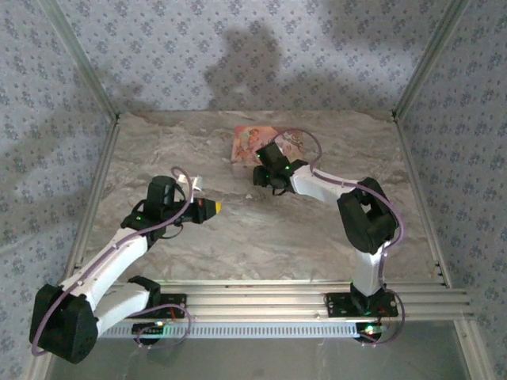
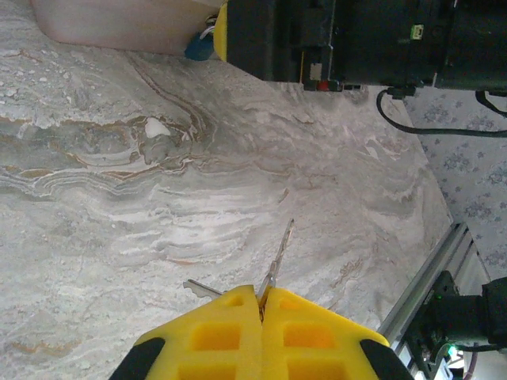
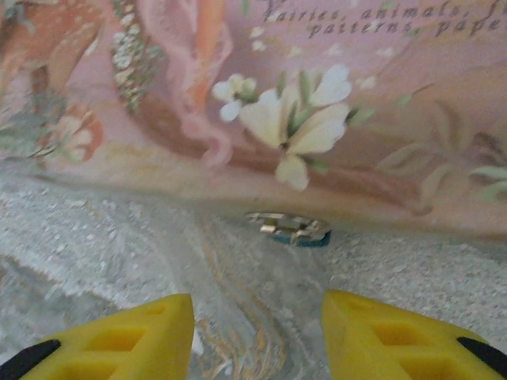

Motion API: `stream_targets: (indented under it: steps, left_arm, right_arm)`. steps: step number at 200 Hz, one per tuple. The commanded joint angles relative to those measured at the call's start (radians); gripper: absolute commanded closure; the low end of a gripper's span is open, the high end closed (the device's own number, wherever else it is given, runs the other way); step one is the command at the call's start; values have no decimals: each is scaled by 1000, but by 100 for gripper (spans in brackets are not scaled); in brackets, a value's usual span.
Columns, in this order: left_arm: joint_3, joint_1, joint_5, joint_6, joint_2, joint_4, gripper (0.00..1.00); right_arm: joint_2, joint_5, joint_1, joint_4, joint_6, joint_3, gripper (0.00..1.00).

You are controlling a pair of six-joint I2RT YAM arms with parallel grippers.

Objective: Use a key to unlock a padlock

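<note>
Yellow-fingered, the left gripper [image 2: 261, 298] clenched the key [image 2: 279, 253]; the right gripper [image 3: 257, 317] hung released before the padlock [image 3: 291, 229], lying just beside the box [image 3: 238, 95] near the bench's [image 1: 261, 237] far edge.

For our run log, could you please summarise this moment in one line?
left gripper: shut on thin metal key | right gripper: open, facing tiny dark-blue padlock | padlock: beside flat pink box

Bare table [image 3: 119, 245] lies before the right claw [image 3: 257, 305]; the pink box [image 3: 380, 119] rises just behind the padlock [image 3: 295, 229].
</note>
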Motion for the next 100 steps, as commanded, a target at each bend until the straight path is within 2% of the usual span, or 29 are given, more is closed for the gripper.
stream_targets:
  steps: [1,100]
  left_arm:
    - [-18,6,-10,26,-25,-23,100]
    - [-41,6,-8,55,-43,-23,100]
  right_arm:
    - [41,74,-4,-7,18,30,53]
    - [145,151,13,2,28,95,53]
